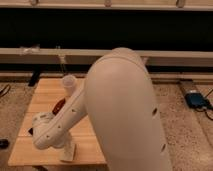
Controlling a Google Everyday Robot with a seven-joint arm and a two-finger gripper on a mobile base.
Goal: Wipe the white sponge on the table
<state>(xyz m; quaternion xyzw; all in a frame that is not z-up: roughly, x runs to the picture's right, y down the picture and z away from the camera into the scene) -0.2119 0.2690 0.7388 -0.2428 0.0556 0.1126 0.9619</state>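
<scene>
our arm (120,115) fills the middle and right of the frame, its big white shell hiding much of the table (47,92), which shows at centre left as a pale slatted top. the forearm reaches down toward the lower left, and the pincer (69,150) sits low near the table's front edge, at the bottom left of the frame. it is closed, and the pale blocky thing under it looks to us like the white sponge (68,152); we judge it is held there so a sweep can drag it across the surface. we cannot make out where the pincer ends and the sponge begins, so the grip itself is our reading and not something plainly seen.

near the upper middle of the table stands a pale cup-like container (69,83), well apart from the pincer. just beside the forearm, left of centre, a small reddish object (59,105) lies on the wood, partly hidden by the arm. a dark sliver (30,131) peeks out at the left of the arm's elbow joint; what it is we cannot tell.

we think the wiping stroke is under way at the front of the table, and the reddish object sits close enough to the arm's path that a wide sweep could nudge it.
</scene>
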